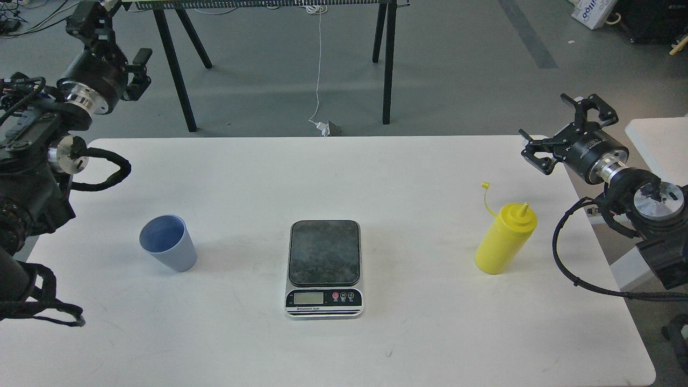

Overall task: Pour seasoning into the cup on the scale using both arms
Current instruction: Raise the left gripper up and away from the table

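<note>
The light blue cup (168, 243) stands upright on the white table (430, 333), left of centre. In the middle lies the scale (324, 267), its dark platform bare and its display toward me. The yellow seasoning bottle (505, 238) stands at the right, nozzle up, its tethered cap hanging off to the left. My left gripper (123, 45) is raised beyond the table's far left corner, well away from the cup, fingers spread and holding nothing. My right gripper (561, 129) hovers open and empty above the table's far right corner, behind and right of the bottle.
Black trestle legs (180, 70) of another table stand on the grey floor behind. A white cable (319, 64) hangs down to a plug on the floor. A second white surface (664, 145) sits at the right edge. Black cable loops hang from both arms.
</note>
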Available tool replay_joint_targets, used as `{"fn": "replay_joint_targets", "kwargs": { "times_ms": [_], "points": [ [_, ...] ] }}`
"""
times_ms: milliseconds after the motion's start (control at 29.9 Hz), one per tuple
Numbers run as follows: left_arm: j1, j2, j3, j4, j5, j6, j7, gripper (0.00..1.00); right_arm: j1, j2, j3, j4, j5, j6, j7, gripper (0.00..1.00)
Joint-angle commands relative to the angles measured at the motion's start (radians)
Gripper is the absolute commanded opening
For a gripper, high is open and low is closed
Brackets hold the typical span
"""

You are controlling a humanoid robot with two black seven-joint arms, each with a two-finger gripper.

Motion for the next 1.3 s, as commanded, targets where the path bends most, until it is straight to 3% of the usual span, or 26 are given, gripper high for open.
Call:
{"fn": "replay_joint_targets", "kwargs": {
  "times_ms": [0, 167, 334, 1070, 1137, 1271],
  "points": [
    [-0.009, -0.025, -0.002, 0.0, -0.004, 0.0, 0.0, 1.0, 0.0, 0.001, 0.0, 0.0, 0.0, 0.0, 0.0, 0.98],
    [-0.01, -0.025, 0.002, 0.0, -0.018, 0.0, 0.0, 1.0, 0.0, 0.001, 0.0, -0.001, 0.0, 0.0, 0.0, 0.98],
    [-0.01, 0.06, -0.021, 0.0, -0.081, 0.0, 0.0, 1.0, -0.003, 0.003, 0.0, -0.003, 0.0, 0.0, -0.002, 0.98],
    [0.001, 0.044, -0.013, 0.0, -0.129, 0.0, 0.0, 1.0, -0.003, 0.066, 0.013, -0.006, 0.0, 0.0, 0.001, 0.98],
    [-0.002, 0.057, 0.02, -0.003, -0.086, 0.0, 0.0, 1.0, -0.001, 0.063, 0.013, -0.006, 0.0, 0.0, 0.001, 0.98],
    [-0.077, 0.133, 0.229, -0.005, 0.119, 0.0, 0.0, 1.0, -0.003, 0.057, 0.016, -0.001, 0.0, 0.0, 0.001, 0.98]
  ]
}}
